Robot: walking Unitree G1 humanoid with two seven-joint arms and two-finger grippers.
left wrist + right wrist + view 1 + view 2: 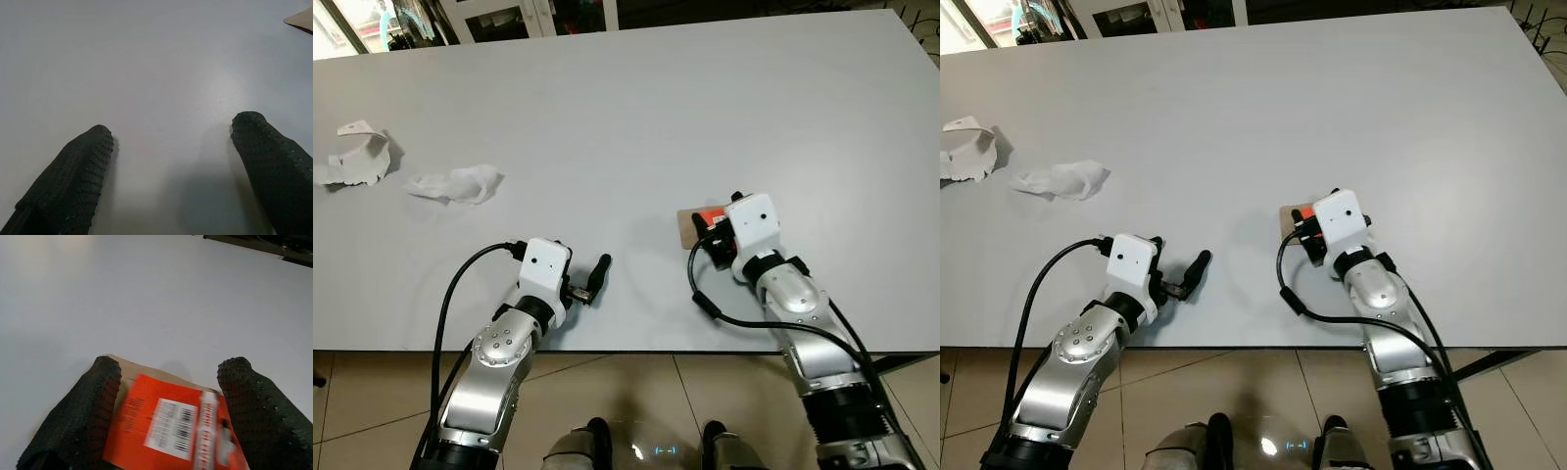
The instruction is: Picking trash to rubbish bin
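Note:
A flat brown card package with an orange barcode label (171, 431) lies on the white table (636, 117) at the front right. My right gripper (169, 369) stands open over it, one black finger (93, 401) on each side of the label. From the head, the package's edge (687, 225) pokes out from under the right wrist. My left gripper (174, 127) is open above bare tabletop near the front edge, its fingers (597, 276) pointing forward and slightly right with nothing between them. Two pieces of crumpled white paper (455, 183) (354, 157) lie at the far left.
The table's front edge (636, 351) runs just under both wrists, with tiled floor (636, 392) below. Black cables (460, 284) loop from each wrist. Dark furniture stands beyond the far edge.

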